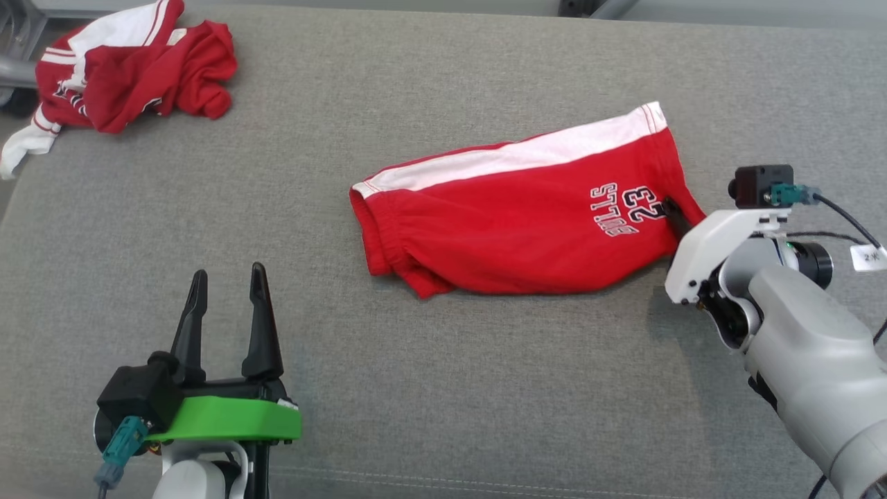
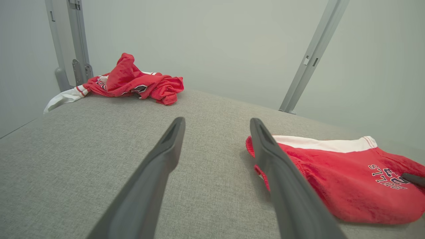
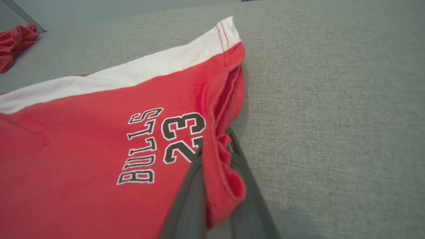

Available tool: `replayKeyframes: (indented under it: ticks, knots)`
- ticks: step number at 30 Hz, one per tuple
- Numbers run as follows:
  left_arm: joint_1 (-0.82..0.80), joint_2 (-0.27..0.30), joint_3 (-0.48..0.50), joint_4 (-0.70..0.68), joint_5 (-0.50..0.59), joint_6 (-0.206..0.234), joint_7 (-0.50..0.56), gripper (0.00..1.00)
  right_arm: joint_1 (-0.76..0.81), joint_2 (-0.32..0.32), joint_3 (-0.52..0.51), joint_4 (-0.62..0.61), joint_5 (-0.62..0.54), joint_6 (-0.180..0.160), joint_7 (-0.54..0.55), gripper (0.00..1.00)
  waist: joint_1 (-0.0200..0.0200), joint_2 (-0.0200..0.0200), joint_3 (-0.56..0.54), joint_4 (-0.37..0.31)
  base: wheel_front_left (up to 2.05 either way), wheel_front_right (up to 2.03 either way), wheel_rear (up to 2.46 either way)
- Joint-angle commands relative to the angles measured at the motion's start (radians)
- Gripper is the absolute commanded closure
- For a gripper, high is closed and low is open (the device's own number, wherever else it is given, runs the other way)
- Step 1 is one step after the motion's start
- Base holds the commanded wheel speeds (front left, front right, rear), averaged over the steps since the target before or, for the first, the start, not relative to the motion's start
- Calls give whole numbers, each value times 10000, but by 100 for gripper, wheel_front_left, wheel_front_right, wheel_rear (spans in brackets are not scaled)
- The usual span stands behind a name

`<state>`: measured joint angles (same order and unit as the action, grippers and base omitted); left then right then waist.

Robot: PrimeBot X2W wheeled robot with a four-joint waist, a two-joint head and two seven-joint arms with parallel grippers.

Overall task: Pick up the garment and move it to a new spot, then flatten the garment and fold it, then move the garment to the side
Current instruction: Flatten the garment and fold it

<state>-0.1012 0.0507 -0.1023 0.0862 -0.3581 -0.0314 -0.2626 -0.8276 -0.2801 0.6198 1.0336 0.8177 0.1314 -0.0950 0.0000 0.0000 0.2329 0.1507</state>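
The red shorts [image 1: 513,222], white-striped with a BULLS 23 print, lie folded in half lengthwise on the middle of the grey fabric-covered worktop [image 1: 443,388]. The right hand [image 1: 673,211] is at their right edge, its dark fingers pinched narrow on a fold of the leg hem beside the print. The left hand [image 1: 229,272] stands wide at the near left, well apart from them. A crumpled red-and-white garment [image 1: 132,62] lies in the far left corner.

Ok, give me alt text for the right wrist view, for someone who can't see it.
The right tool is shut on the leg hem of red shorts printed BULLS 23, with a white side stripe, lying on a grey fabric surface. A crumpled red garment lies far off at the upper left.
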Motion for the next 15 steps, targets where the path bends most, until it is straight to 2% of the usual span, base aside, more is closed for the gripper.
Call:
replayKeyframes:
  ticks: [1, 8, 15]
  knots:
    - [200, 8, 34, -2, 108, -11, -25, 0, 284, -134, -18, -76, 150, -14, -112, 100, 0, 0, -290, -319, 0, 0, 0]
    - [436, 8, 81, 59, 261, -43, -25, 0, 1327, -492, -339, -682, 860, -14, -605, 100, 0, 0, -573, -861, 0, 0, 0]
    - [496, 6, -24, 124, 258, -83, -24, 0, 1796, -713, -823, -626, 1382, -14, -858, 100, 0, 0, -660, -1094, 0, 0, 0]
